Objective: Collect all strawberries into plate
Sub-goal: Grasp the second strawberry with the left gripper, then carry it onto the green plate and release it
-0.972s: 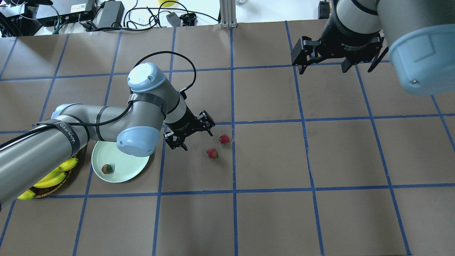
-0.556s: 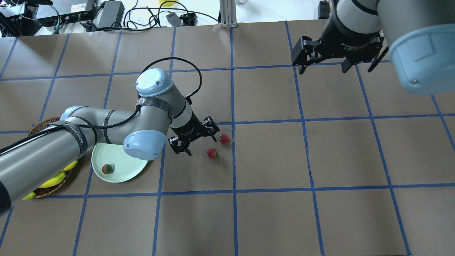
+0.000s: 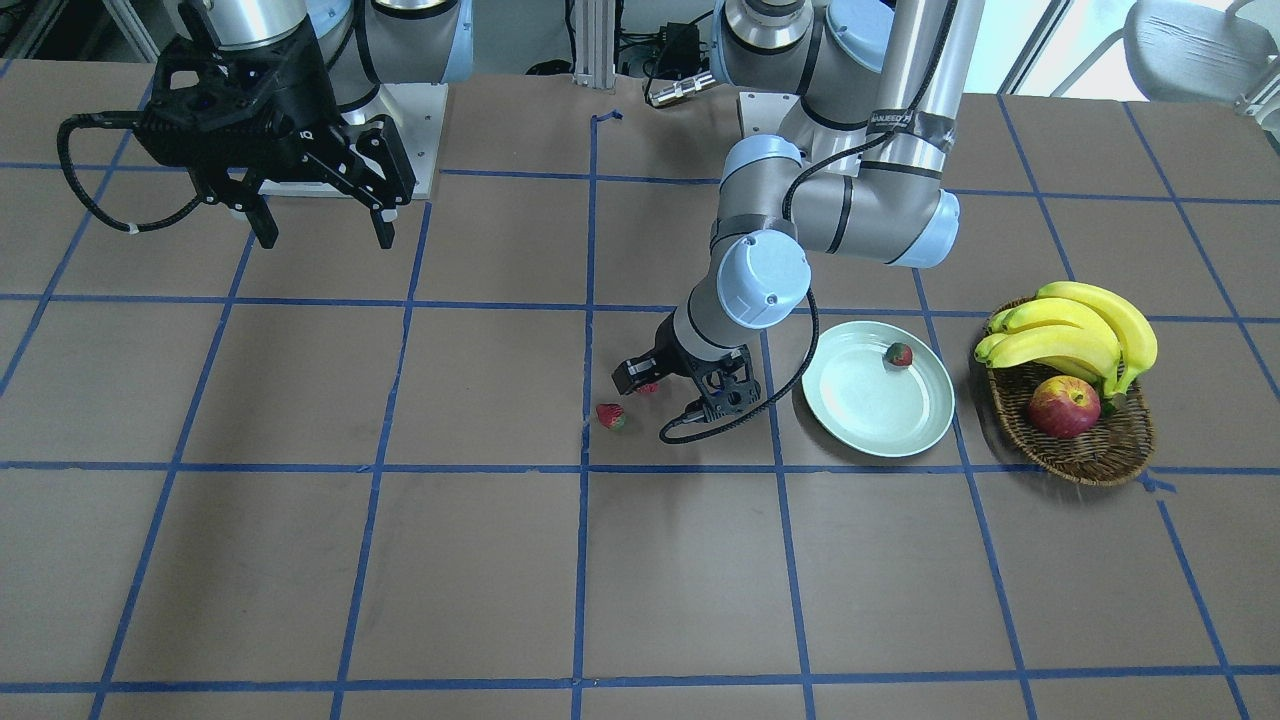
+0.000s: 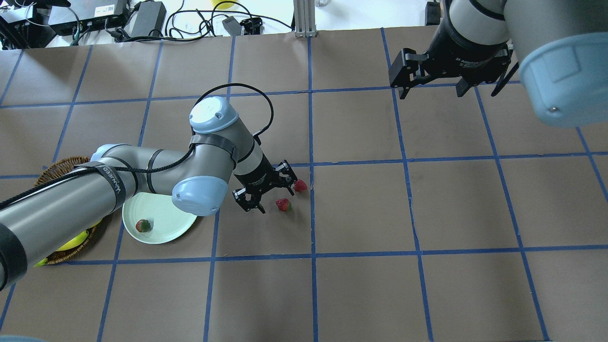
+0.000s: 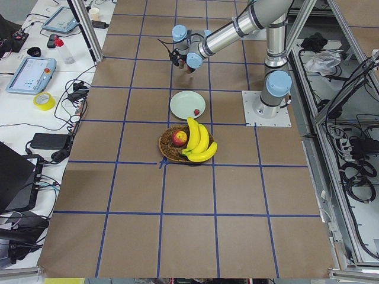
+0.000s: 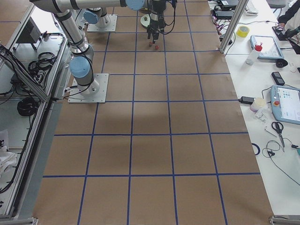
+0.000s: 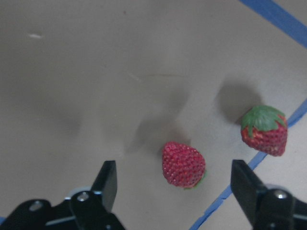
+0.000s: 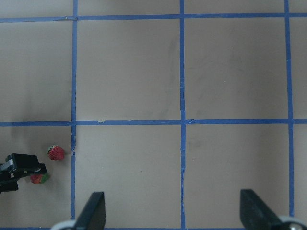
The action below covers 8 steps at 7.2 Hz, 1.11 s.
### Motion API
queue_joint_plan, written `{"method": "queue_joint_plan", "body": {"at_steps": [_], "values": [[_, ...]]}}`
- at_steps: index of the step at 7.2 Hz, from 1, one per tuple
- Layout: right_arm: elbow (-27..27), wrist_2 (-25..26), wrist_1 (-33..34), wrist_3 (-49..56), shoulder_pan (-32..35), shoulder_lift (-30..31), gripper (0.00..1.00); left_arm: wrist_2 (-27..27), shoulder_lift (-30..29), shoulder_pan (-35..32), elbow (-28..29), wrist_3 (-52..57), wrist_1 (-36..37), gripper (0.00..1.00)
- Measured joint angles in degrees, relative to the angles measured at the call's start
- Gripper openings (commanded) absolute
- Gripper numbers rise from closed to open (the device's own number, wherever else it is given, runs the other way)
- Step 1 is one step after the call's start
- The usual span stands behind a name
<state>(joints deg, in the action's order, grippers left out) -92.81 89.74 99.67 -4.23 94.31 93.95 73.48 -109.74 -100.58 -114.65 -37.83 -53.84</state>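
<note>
Overhead view. The left arm enters from 8 o'clock, bends at the elbow and tilts its wrist down toward 4 o'clock. It holds the left end effector (image 4: 277,194) low over the worktop (image 4: 427,204), fingers (image 7: 108,179) spread and gripping nothing. In the wrist view one strawberry (image 7: 183,164) lies on the worktop between the two fingers. A second strawberry (image 7: 265,130) lies just beside it at 2 o'clock, by a blue tape line (image 7: 218,208). The third strawberry (image 4: 143,225) rests on the plate (image 4: 166,228) near its 8 o'clock rim, and the plate lies at 8 o'clock of the left end effector. The right arm is raised at 1 o'clock, its right end effector (image 4: 431,94) released, empty and pointing down.
</note>
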Motion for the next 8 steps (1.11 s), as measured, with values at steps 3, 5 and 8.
{"method": "queue_joint_plan", "body": {"at_steps": [3, 5, 8], "values": [[0.05, 0.0, 0.0, 0.0, 0.0, 0.0, 1.0, -0.09, -0.43, 0.03, 0.18, -0.05, 0.02, 0.0], [0.08, 0.0, 0.0, -0.01, 0.0, -0.03, 1.0, 0.29, 0.15, 0.15, 1.03, 0.25, 0.04, 0.0], [0.09, 0.0, 0.0, 0.01, 0.0, -0.03, 1.0, 6.34, 1.67, 4.06, 10.46, 3.49, -8.3, 0.0]]}}
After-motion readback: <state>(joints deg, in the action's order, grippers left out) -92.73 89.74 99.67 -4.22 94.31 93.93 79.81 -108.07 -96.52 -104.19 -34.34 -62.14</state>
